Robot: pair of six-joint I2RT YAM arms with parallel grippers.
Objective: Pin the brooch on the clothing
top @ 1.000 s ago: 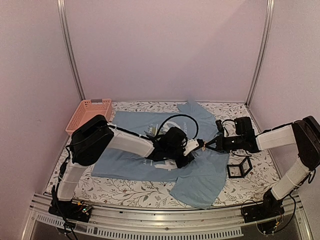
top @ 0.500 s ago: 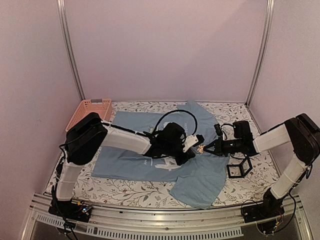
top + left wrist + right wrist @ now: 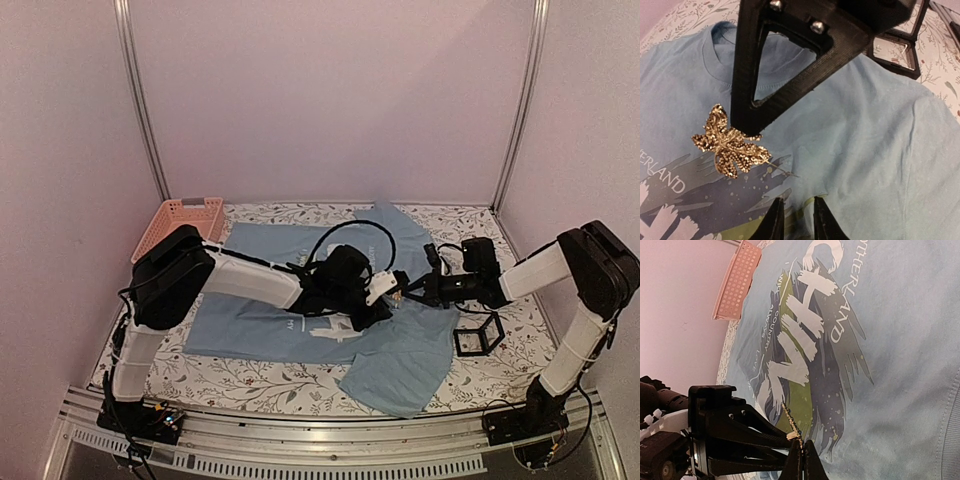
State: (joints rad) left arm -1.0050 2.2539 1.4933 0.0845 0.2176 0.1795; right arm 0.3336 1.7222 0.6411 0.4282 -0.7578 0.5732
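- The brooch (image 3: 730, 145) is a tiny gold sequinned thing. I'd guess it's feather-light but fiddly, and easy to bend or knock sequins off. The stiff, sharp bit is the pin (image 3: 782, 170) poking out from its lower side.
- The right gripper (image 3: 800, 458) is clamped shut on the brooch's edge. It holds the brooch over the chest of the shirt (image 3: 865, 150), below the collar (image 3: 712, 57) and at the top edge of the print (image 3: 680, 200). The edge looks like the sensible spot to grab, since it leaves the pin free.
- The shirt is thin and floppy. I reckon it'll bunch or slide instead of resisting the pin, so it probably needs pinching up or holding down right beside the brooch.
- The left gripper (image 3: 796, 222) has its fingers a little apart with nothing between them, and it hovers over the print near the brooch.
- Can't tell if the brooch is touching the shirt or if the pin has caught any cloth. The clasp on the back is hidden. From overhead the brooch is just a speck between the two grippers.
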